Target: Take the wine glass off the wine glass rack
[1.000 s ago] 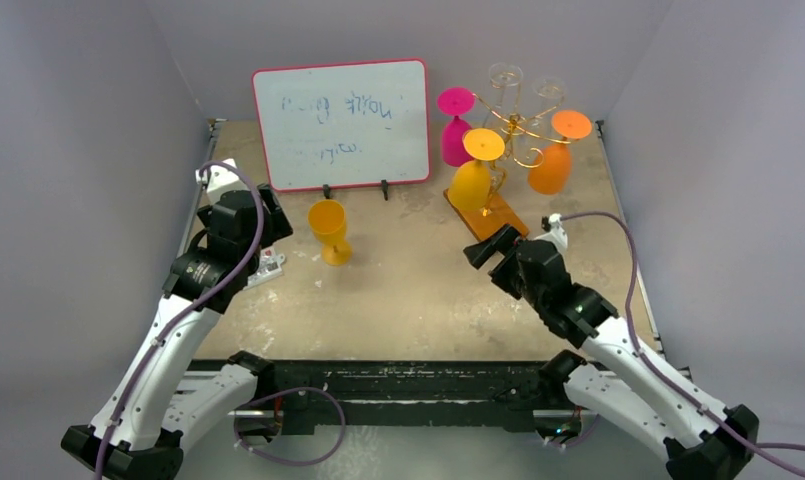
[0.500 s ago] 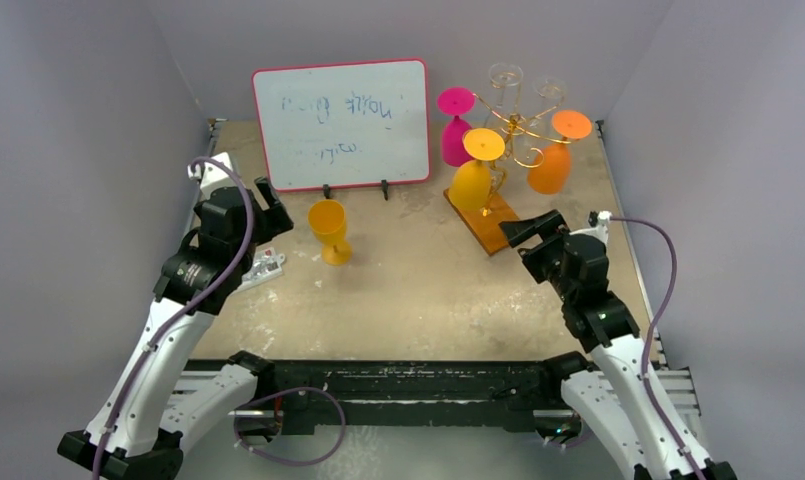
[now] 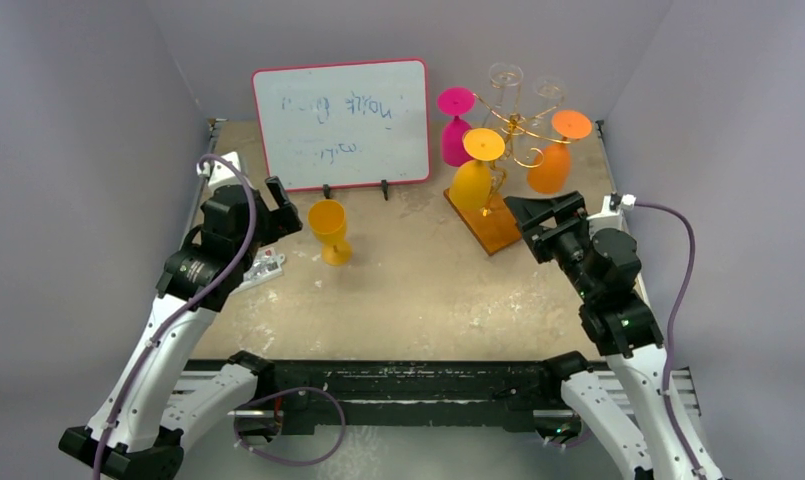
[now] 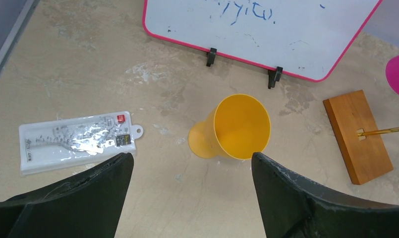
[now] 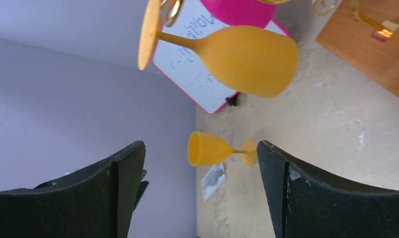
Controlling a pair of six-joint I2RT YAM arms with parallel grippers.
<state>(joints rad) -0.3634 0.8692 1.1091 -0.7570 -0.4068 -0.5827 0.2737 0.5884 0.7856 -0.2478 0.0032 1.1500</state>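
Note:
The wine glass rack [image 3: 515,126] is a gold wire stand on a wooden base [image 3: 486,222] at the back right. Pink [image 3: 456,128], yellow [image 3: 474,175] and orange [image 3: 555,158] wine glasses hang upside down from it, with clear ones [image 3: 505,76] behind. My right gripper [image 3: 544,207] is open just in front of the base, holding nothing; in its wrist view the hanging yellow glass [image 5: 237,52] is above the open fingers [image 5: 123,173]. Another yellow glass [image 3: 330,231] stands upright on the table. My left gripper [image 3: 284,207] is open beside it, empty, with the glass [image 4: 234,130] ahead of the gripper [image 4: 192,166].
A red-framed whiteboard [image 3: 342,122] stands at the back centre on two black feet. A clear plastic packet [image 4: 73,142] lies on the table to the left, by the left arm. Grey walls close in the table on three sides.
My right arm has swung right and back toward the rack's base, its jaws narrowing slightly. My left gripper has shifted a little toward the standing yellow glass and opened wider.

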